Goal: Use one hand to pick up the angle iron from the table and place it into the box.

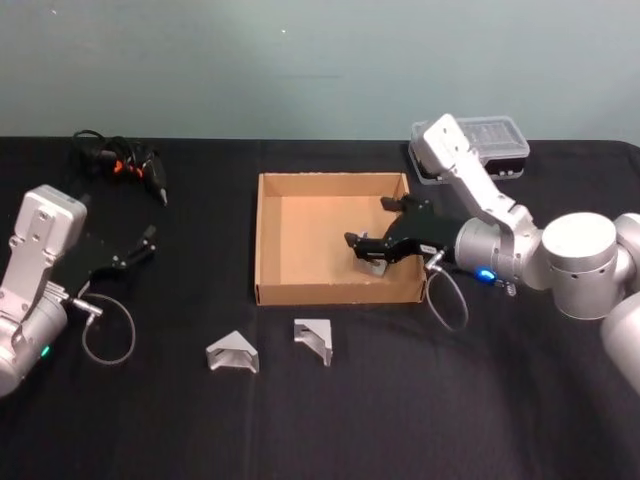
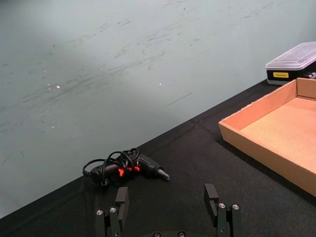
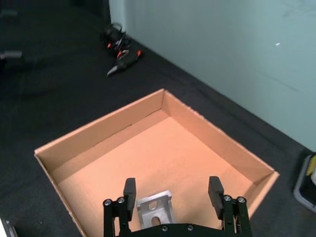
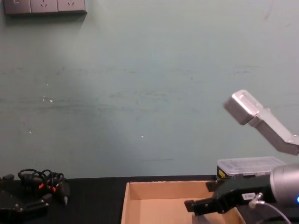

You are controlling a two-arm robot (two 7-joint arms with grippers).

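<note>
Angle iron tally, as we see it: three. Left gripper is held above table at far left, fingers apart; cable bundle behind it. First angle iron and second angle iron lie on table just before box. Third angle iron lies on box floor, right side, between spread fingers of right gripper, not clamped. Plastic case behind, far right.
</note>
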